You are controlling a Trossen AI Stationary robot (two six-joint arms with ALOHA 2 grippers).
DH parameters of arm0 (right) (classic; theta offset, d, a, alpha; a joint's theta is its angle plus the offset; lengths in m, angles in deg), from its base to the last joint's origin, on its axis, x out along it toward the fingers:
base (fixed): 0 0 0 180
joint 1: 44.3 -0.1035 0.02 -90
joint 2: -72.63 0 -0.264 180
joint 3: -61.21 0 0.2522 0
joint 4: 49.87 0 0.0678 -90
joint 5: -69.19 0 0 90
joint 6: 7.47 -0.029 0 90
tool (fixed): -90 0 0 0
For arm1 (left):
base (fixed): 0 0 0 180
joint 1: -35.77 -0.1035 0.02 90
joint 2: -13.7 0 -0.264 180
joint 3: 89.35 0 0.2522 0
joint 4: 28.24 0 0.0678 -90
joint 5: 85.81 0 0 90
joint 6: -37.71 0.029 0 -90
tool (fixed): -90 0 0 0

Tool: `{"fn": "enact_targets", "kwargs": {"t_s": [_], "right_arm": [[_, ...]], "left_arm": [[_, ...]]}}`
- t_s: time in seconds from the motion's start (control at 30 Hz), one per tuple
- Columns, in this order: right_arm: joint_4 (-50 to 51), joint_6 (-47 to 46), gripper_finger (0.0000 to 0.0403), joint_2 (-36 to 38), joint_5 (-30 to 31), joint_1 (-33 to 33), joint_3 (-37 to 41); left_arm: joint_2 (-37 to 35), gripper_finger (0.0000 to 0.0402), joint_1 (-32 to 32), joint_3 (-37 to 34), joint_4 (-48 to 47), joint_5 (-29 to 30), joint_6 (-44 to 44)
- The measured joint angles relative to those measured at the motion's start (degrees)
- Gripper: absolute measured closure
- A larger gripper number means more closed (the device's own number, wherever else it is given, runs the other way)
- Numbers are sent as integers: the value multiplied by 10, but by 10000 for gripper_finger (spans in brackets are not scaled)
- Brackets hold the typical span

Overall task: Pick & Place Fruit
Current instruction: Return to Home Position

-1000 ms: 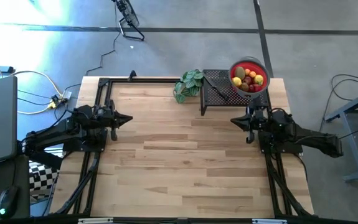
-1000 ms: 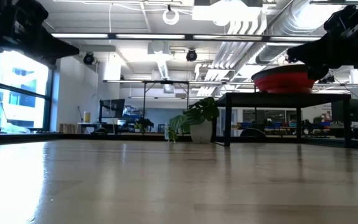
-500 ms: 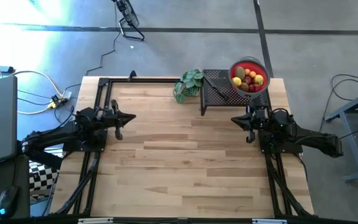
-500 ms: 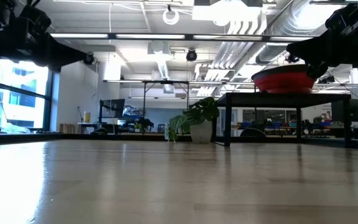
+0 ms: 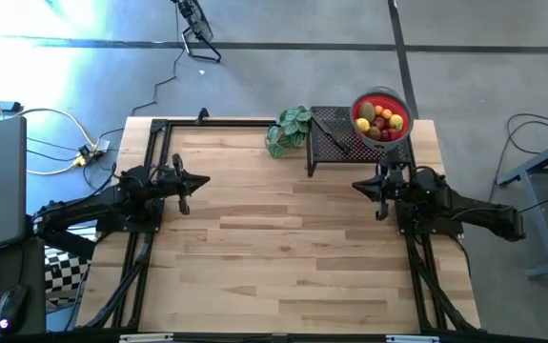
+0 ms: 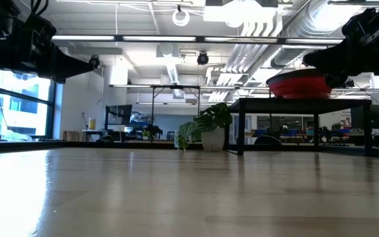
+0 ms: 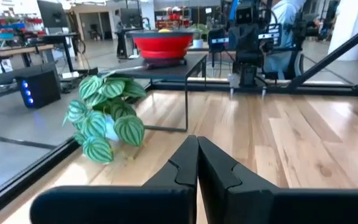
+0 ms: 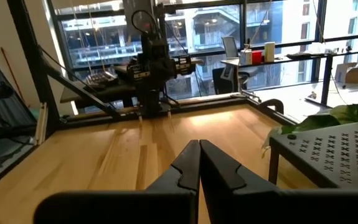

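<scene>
The toy fruits (image 5: 380, 121) lie heaped in the red strainer bowl (image 5: 378, 96), which sits on a black perforated stand (image 5: 331, 145) at the far edge of the worktop (image 5: 274, 238). The left gripper (image 5: 201, 181) and right gripper (image 5: 357, 185) hover at opposite sides, fingers pressed together and empty, seemingly parked because the job looks finished.

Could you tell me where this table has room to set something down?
The table is bare between the left gripper and right gripper and across its near half. The far right corner is crowded: plant, black stand, red bowl of fruit.
</scene>
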Motion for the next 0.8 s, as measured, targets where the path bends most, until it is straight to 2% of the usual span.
{"fn": "enact_targets", "kwargs": {"t_s": [0.1,0.3,0.8], "right_arm": [[9,14,400,0,4,0,0],[33,21,400,-8,74,0,-2],[33,37,400,-23,74,0,-2]], "left_arm": [[0,402,0,0,2,3,0],[0,402,0,-1,1,4,-1],[0,402,0,-2,1,1,-29]]}}
